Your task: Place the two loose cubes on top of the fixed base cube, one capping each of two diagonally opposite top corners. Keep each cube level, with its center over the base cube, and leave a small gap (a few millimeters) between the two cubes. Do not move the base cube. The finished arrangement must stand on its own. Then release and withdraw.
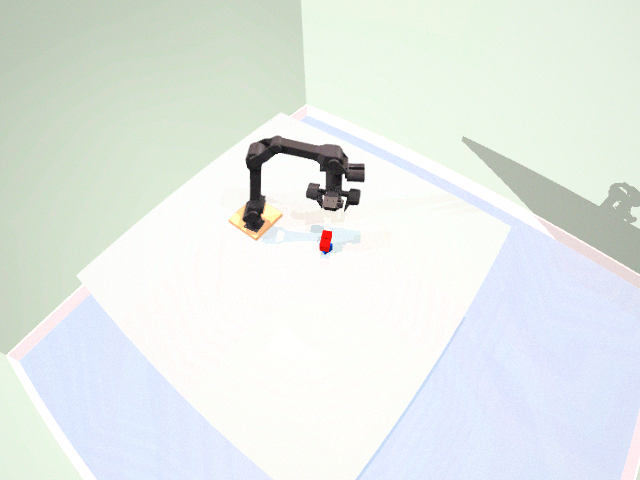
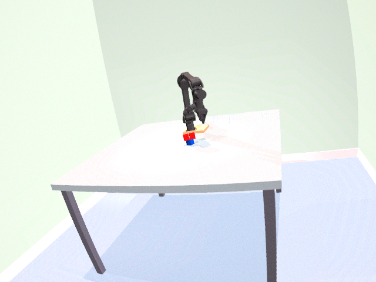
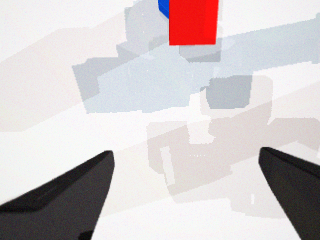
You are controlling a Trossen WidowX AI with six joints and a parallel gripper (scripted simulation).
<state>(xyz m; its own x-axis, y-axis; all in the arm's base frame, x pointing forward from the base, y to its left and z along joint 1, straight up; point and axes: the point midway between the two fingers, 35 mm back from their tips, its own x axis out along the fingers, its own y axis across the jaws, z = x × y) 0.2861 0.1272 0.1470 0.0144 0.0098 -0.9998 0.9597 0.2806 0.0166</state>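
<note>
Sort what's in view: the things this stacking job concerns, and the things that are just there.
Job:
- two red cubes, side by side on the base
- blue base cube
- gripper, open, holding nothing

Just there:
- table
- tan base plate under the arm

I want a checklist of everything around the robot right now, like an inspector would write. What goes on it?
Surface: white table on dark legs.
Job's things: two red cubes sit side by side on the blue cube; the gap between them is too small to judge.
Clutter: nothing seen.
Gripper: the gripper is open, holds nothing, and is raised off to one side of the stack.
Cables: nothing seen.
Surroundings: the arm stands on a tan base plate; pale green walls, blue floor.
</note>
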